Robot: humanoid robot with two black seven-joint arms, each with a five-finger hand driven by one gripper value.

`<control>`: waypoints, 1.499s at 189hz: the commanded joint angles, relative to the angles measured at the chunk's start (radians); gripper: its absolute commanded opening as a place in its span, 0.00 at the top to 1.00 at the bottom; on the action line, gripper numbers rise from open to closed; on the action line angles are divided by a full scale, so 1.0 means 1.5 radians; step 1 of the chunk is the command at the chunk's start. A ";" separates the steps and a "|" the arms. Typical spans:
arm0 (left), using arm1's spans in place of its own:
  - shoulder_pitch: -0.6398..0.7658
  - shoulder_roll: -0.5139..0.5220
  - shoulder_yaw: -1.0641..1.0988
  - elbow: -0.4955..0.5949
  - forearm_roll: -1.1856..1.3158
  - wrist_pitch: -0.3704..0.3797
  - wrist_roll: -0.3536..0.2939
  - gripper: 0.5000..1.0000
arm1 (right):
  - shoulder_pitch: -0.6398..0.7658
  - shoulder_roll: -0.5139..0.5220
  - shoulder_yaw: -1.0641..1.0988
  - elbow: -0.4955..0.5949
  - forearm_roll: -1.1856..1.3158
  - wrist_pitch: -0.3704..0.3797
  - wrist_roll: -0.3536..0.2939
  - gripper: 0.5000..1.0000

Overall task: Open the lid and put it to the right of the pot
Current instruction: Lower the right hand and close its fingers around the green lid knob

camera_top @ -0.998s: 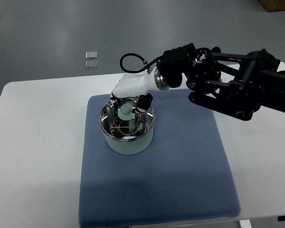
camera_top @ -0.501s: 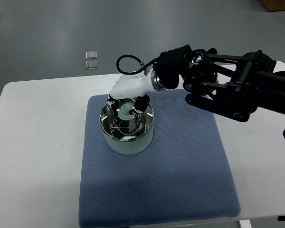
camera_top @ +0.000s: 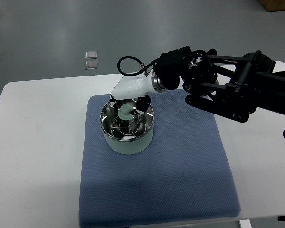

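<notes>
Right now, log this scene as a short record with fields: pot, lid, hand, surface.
pot: pale green pot, upright on the left part of the mat
lid: glass lid on the pot, not yet lifted
knob: pale knob at lid centre
hand: right hand over the lid, fingers at the knob; grip not clear
surface: blue mat on white table

Right of the robot hand (camera_top: 128,108), the blue mat (camera_top: 190,166) lies bare up to its edge. Directly beneath, the pot (camera_top: 127,135) blocks the way. Left, white table (camera_top: 38,142) stays open.
</notes>
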 commanded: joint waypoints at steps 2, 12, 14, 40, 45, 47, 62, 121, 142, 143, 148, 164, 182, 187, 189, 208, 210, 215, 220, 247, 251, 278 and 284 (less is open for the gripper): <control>0.000 0.000 0.000 0.000 0.000 0.000 0.001 0.00 | -0.001 0.004 0.000 -0.002 -0.005 0.000 0.000 0.68; 0.000 0.000 0.000 0.000 0.000 0.000 0.001 0.00 | -0.001 0.004 0.000 -0.003 -0.006 0.000 0.000 0.68; 0.000 0.000 0.000 0.000 0.000 0.000 0.000 0.00 | -0.001 0.004 0.000 -0.003 -0.006 0.000 0.000 0.68; 0.000 0.000 0.000 0.000 0.000 0.000 0.001 0.00 | -0.006 0.005 -0.004 -0.004 -0.007 -0.001 0.000 0.68; 0.000 0.000 0.000 0.000 0.000 0.000 0.000 0.00 | -0.007 0.005 -0.004 -0.004 -0.006 -0.001 0.000 0.68; 0.000 0.000 0.000 0.000 0.000 0.000 0.000 0.00 | -0.007 0.005 -0.004 -0.005 -0.007 -0.001 0.000 0.68; -0.001 0.000 0.000 0.000 0.000 0.000 0.001 0.00 | -0.007 0.005 -0.004 -0.008 -0.007 -0.001 0.000 0.68; 0.000 0.000 0.000 0.000 0.000 0.000 0.000 0.00 | -0.006 0.005 -0.004 -0.013 -0.007 -0.001 0.000 0.75; -0.001 0.000 0.000 0.000 0.000 0.000 0.000 0.00 | -0.004 0.005 -0.004 -0.014 -0.007 -0.001 0.000 0.78; -0.001 0.000 0.000 0.000 0.000 0.000 0.000 0.00 | -0.004 0.005 -0.004 -0.014 -0.007 -0.001 0.000 0.78; -0.001 0.000 0.000 0.000 0.000 0.000 0.000 0.00 | -0.004 0.005 -0.004 -0.014 -0.007 -0.001 0.000 0.78; 0.000 0.000 0.000 0.000 0.000 0.000 0.000 0.00 | -0.004 0.004 -0.004 -0.014 -0.007 -0.001 0.000 0.84; 0.000 0.000 0.000 0.000 0.000 0.000 0.000 0.00 | -0.003 0.002 -0.003 -0.014 -0.006 -0.001 0.000 0.88; 0.000 0.000 0.000 0.000 0.000 0.000 0.000 0.00 | -0.002 0.001 -0.003 -0.014 -0.006 -0.001 0.000 0.89; 0.000 0.000 0.000 0.000 0.000 0.000 0.001 0.00 | -0.002 0.001 -0.003 -0.014 -0.005 -0.001 0.000 0.89; 0.000 0.000 0.000 0.000 0.000 0.000 0.000 0.00 | -0.001 -0.001 -0.002 -0.014 -0.005 -0.001 0.000 0.89; 0.000 0.000 0.000 0.000 0.000 0.000 0.000 0.00 | -0.001 -0.002 -0.002 -0.013 -0.004 -0.001 0.000 0.89; 0.000 0.000 0.000 0.000 0.000 0.000 0.000 0.00 | -0.001 -0.002 -0.001 -0.013 -0.004 -0.001 0.000 0.89; 0.000 0.000 0.000 0.000 0.000 0.000 0.000 0.00 | -0.001 -0.002 -0.001 -0.013 -0.004 -0.001 0.000 0.89; 0.000 0.000 0.000 0.000 0.000 0.000 0.000 0.00 | 0.000 -0.007 0.001 -0.006 0.001 -0.002 0.002 0.90; 0.000 0.000 0.000 0.000 0.000 0.000 0.001 0.00 | 0.000 -0.008 0.001 -0.005 0.002 -0.002 0.002 0.91; -0.001 0.000 0.000 0.000 0.000 0.000 0.000 0.00 | 0.000 -0.012 0.003 0.001 0.004 -0.002 0.004 0.92; 0.000 0.000 0.000 0.000 0.000 0.000 0.000 0.00 | 0.000 -0.013 0.003 0.004 0.004 -0.002 0.005 0.92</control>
